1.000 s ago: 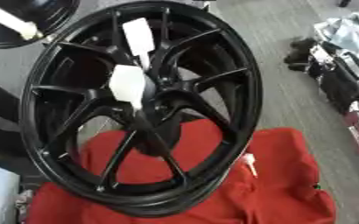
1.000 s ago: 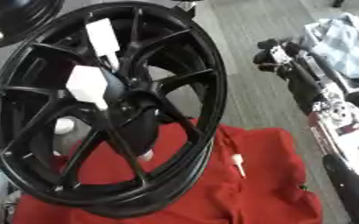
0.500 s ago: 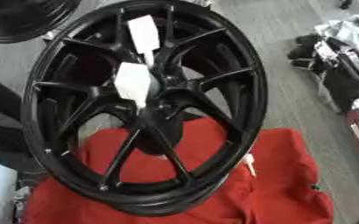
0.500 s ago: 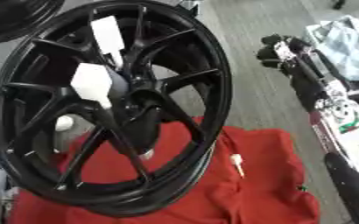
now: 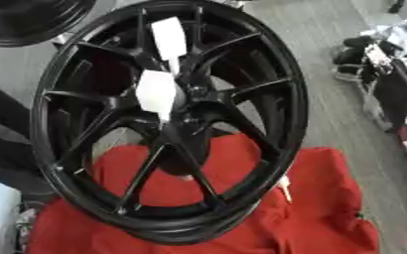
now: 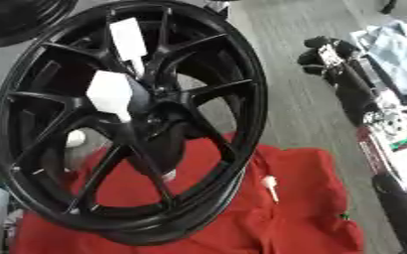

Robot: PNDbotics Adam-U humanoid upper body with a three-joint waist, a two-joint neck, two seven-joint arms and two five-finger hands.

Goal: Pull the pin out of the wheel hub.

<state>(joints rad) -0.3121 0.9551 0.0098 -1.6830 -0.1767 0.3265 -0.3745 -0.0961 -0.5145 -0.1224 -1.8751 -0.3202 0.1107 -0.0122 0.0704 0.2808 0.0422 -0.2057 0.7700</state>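
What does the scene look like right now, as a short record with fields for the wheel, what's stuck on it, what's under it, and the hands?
wheel: black spoked wheel, standing tilted, its lower rim on the cloth
on wheel: two white pieces, upper one on a spoke, lower one by the hub
under wheel: red cloth
on cloth: small white object right of the rim
second wheel: black, partly seen at top left
hands: right one in view at the right, empty
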